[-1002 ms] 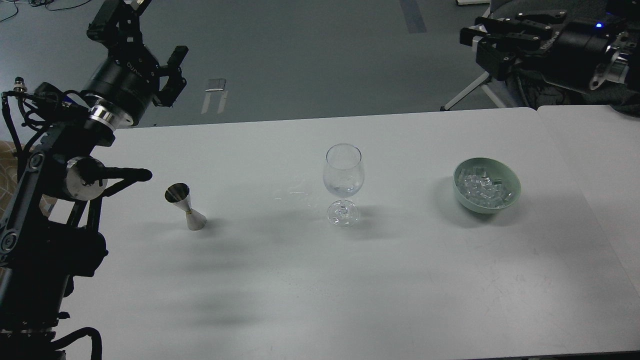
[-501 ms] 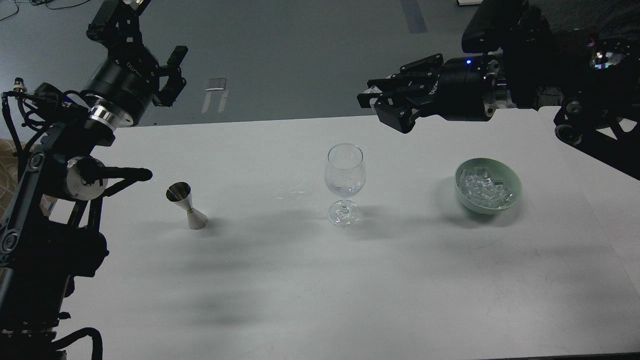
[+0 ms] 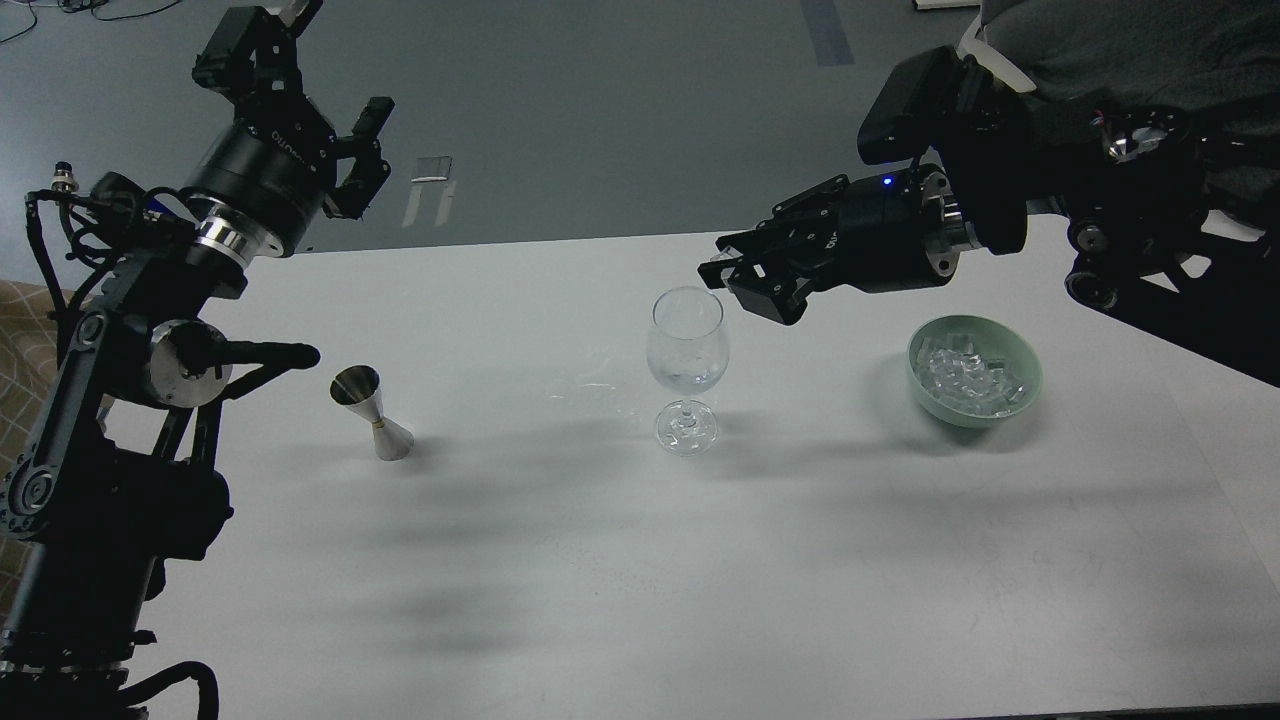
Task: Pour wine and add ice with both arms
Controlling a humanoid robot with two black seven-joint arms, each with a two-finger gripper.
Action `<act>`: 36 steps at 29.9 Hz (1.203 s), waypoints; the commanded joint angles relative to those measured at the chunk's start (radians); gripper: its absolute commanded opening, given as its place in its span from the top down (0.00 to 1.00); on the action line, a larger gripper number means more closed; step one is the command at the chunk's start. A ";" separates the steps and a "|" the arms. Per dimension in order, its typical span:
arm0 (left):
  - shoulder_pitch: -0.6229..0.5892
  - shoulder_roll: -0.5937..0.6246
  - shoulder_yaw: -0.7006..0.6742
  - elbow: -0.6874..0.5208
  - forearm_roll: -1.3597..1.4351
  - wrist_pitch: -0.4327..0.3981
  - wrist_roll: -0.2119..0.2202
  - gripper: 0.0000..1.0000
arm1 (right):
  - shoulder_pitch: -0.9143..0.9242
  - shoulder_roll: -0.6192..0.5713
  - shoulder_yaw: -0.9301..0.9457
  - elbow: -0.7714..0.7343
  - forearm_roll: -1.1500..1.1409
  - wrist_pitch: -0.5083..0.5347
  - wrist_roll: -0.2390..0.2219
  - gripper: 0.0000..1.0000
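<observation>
My right tool (image 3: 722, 272) is hanging just above and to the right of the glass (image 3: 687, 368) rim, over near the far edge of the surface (image 3: 600, 560). There's a small pale glint at its fingertips that could be an ice cube, but it's too dark and small to call, so I honestly can't tell if it's clamped on something or not. My left tool (image 3: 330, 95) is parked up high past the far left corner, fingers spread wide, nothing in it.

The glass stands upright about mid-surface with a little wine (image 3: 686, 379) pooled in the bottom of the bowl. The jigger (image 3: 372, 412) stands toward the left edge, well apart from the glass. The ice (image 3: 968, 377) is heaped in the green bowl (image 3: 1025, 395) toward the right edge.

So my guess is the pour's done and I'm on the ice step. To do it right:
- centre the fingertips over the mouth of the glass, not the rim; right now I look a touch off to the right
- get low before letting go, so the cube doesn't bounce or splash
- don't bump the rim, a stemmed glass tips easily
- let go gently, then lift straight up

There are some wet spots just left of the glass, so things may be a bit slippery there.
</observation>
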 commanded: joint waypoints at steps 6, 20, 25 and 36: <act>0.007 0.000 0.000 0.000 0.000 0.000 0.000 0.02 | 0.006 0.064 -0.053 -0.058 0.001 0.000 -0.003 0.98; 0.013 0.002 0.000 0.000 0.000 0.000 0.000 0.02 | -0.003 0.110 -0.079 -0.099 0.001 -0.006 -0.003 0.83; 0.013 0.002 0.000 0.000 0.000 0.000 0.000 0.02 | -0.003 0.119 -0.077 -0.113 0.001 -0.014 -0.008 0.59; 0.012 0.003 0.000 0.000 0.000 0.000 0.000 0.02 | 0.001 0.114 -0.068 -0.114 0.021 -0.022 -0.009 0.45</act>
